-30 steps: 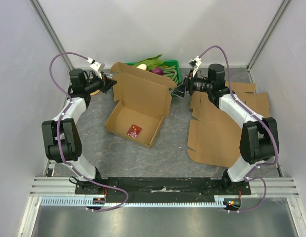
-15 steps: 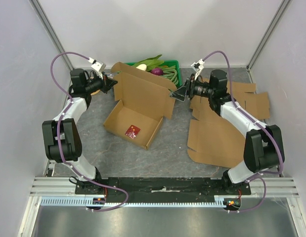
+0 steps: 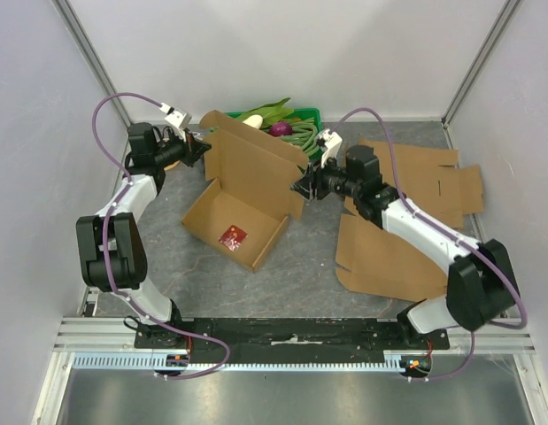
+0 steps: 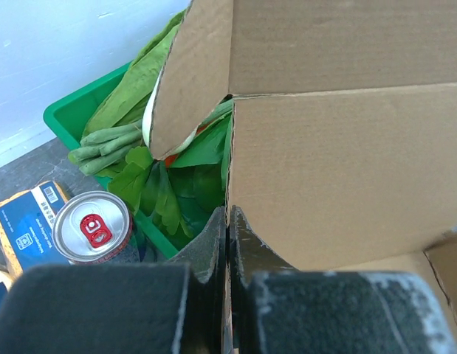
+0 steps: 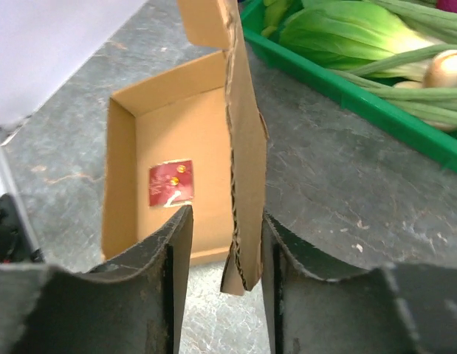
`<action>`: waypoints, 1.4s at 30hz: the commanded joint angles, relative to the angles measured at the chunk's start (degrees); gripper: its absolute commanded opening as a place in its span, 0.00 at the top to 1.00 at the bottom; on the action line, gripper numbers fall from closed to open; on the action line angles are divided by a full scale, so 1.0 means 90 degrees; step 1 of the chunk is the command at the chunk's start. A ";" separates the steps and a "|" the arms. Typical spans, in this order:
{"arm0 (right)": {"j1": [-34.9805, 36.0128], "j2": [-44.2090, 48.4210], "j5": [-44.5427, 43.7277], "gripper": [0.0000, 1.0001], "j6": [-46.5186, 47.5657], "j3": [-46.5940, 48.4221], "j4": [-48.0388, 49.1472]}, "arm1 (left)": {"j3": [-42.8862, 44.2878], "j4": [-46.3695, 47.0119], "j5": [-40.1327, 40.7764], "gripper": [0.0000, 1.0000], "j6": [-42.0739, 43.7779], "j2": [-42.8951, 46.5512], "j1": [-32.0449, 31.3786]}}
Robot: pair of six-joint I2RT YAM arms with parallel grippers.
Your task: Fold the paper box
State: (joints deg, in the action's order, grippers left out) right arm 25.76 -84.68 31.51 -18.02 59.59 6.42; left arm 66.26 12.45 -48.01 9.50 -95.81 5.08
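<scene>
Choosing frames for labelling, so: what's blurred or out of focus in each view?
Left wrist: left gripper soft at its base, can and paper box crisp. Right wrist: right gripper blurred, red label sharp. Top external: even light, no glare.

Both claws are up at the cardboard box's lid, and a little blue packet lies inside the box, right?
Nearly. The packet inside the cardboard box is red, not blue; the right wrist view shows it. The left claw and right claw are indeed at its lid.
</scene>
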 commanded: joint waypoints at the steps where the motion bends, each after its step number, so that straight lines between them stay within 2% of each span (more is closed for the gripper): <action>1: 0.0789 0.0786 -0.2901 0.65 0.0255 -0.0536 0.0283 | -0.0135 -0.0221 0.0538 0.98 0.0195 0.0186 -0.0193; 3: 0.1151 0.0854 -0.3982 0.80 0.0157 -0.0645 0.0254 | -0.0184 -0.0250 0.1034 0.98 0.0117 0.0322 -0.0339; 4: 0.1219 0.0845 -0.4279 0.91 0.0118 -0.0645 0.0244 | -0.0271 -0.0221 0.1182 0.98 -0.0067 0.0372 -0.0369; 7: 0.1493 0.0709 -0.5322 1.00 -0.0018 -0.0402 0.0098 | -0.0389 -0.0221 0.1787 0.98 -0.0487 0.0576 -0.0447; 9: 0.1523 0.0456 -0.5715 1.00 -0.0107 -0.0089 0.0107 | -0.0389 -0.0299 0.2468 0.98 -0.0936 0.0713 -0.0496; 10: 0.1523 0.0329 -0.6133 1.00 -0.0146 0.0260 0.0030 | -0.0467 -0.0222 0.2705 0.98 -0.1460 0.0898 -0.0699; 12: 0.1532 -0.0090 -0.6711 1.00 -0.0340 0.0662 -0.0281 | -0.0603 0.0002 0.2882 0.98 -0.1902 0.1132 -0.0721; 13: 0.1523 -0.0209 -0.7226 1.00 -0.0573 0.1031 -0.0370 | -0.0885 0.0216 0.2989 0.98 -0.2456 0.1356 -0.0731; 16: 0.1552 -0.0561 -0.7474 1.00 -0.1022 0.1589 -0.0615 | -0.1335 0.0803 0.3409 0.98 -0.3278 0.1651 -0.0799; 20: 0.1756 -0.0756 -0.8264 1.00 -0.1474 0.1689 -0.0567 | -0.2048 0.1817 0.3722 0.98 -0.4062 0.1992 -0.1032; 23: 0.2019 -0.0757 -0.8821 1.00 -0.1504 0.1348 -0.0235 | -0.2537 0.2151 0.4230 0.98 -0.4317 0.2178 -0.1344; 25: 0.2157 -0.0679 -0.9027 1.00 -0.1387 0.0834 0.0407 | -0.2859 0.2454 0.4649 0.98 -0.4375 0.2266 -0.1540; 29: 0.2440 -0.0503 -0.9486 1.00 -0.1338 0.0313 0.1286 | -0.3425 0.2844 0.5839 0.98 -0.4268 0.2598 -0.2155; 32: 0.2548 -0.0444 -0.9536 1.00 -0.1133 -0.0175 0.2048 | -0.3777 0.3070 0.6114 0.98 -0.4190 0.2793 -0.2409; 37: 0.2801 -0.0230 -0.9847 1.00 -0.1074 -0.0975 0.2724 | -0.4305 0.3031 0.6272 0.98 -0.3917 0.3329 -0.2557; 42: 0.3046 0.0034 -1.0014 1.00 -0.0772 -0.1698 0.3671 | -0.4880 0.3021 0.6233 0.98 -0.4092 0.3740 -0.2596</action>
State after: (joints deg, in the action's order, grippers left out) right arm 51.09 -86.65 -55.00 -25.50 48.90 29.78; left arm 26.02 38.48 6.66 -25.47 -64.97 -17.65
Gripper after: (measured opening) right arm 0.012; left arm 0.032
